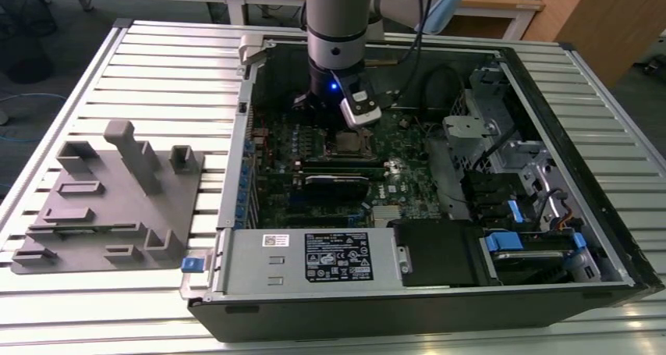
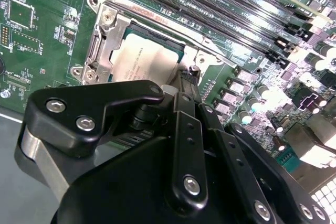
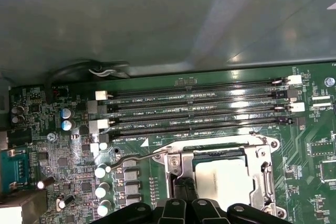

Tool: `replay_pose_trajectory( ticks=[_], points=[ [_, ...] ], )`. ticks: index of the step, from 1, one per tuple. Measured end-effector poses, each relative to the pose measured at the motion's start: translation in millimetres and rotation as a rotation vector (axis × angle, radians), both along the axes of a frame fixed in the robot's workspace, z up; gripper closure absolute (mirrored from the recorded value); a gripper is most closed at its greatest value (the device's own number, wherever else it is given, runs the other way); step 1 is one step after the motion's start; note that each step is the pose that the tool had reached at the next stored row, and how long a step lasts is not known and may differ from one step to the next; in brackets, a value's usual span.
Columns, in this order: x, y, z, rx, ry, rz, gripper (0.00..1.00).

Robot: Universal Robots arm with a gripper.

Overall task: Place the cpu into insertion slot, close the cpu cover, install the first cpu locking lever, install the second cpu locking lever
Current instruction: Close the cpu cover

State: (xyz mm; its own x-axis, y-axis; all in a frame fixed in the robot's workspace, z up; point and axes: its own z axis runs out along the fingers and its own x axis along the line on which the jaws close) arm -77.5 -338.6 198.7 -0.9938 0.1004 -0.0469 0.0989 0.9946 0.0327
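Note:
The cpu (image 2: 142, 64) lies in the insertion slot (image 1: 348, 142), its silver-grey face (image 3: 231, 179) showing through the window of the cpu cover (image 3: 260, 166). The cover's silvery frame (image 2: 102, 40) lies flat over the chip. A thin metal locking lever (image 3: 137, 157) runs along one side of the socket, its hooked end sticking out past the corner; in the second wrist view the lever (image 2: 173, 27) is a bright rod beside the frame. My gripper (image 3: 184, 186) stands shut, its dark tips (image 2: 186, 80) at the socket's edge, touching or just above the frame. In the exterior view the gripper (image 1: 341, 122) hangs over the socket.
Long black memory slots (image 3: 199, 111) run beside the socket. Tall capacitors (image 3: 102, 171) stand near the lever's hooked end. The case walls (image 1: 249, 136), a drive cage (image 1: 500, 160) and the power supply (image 1: 312, 255) close in the board. A grey fixture plate (image 1: 115, 199) lies outside at the exterior view's left.

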Motion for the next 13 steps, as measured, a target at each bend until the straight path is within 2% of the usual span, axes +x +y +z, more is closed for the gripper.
replay_pose_trajectory(
  ticks=[7, 13],
  points=[
    [-0.1, 0.1, -0.4, 0.0003, -0.0005, 0.001, 0.90],
    [-0.1, 0.1, -0.5, 0.0003, -0.0004, 0.027, 0.90]
  ],
)
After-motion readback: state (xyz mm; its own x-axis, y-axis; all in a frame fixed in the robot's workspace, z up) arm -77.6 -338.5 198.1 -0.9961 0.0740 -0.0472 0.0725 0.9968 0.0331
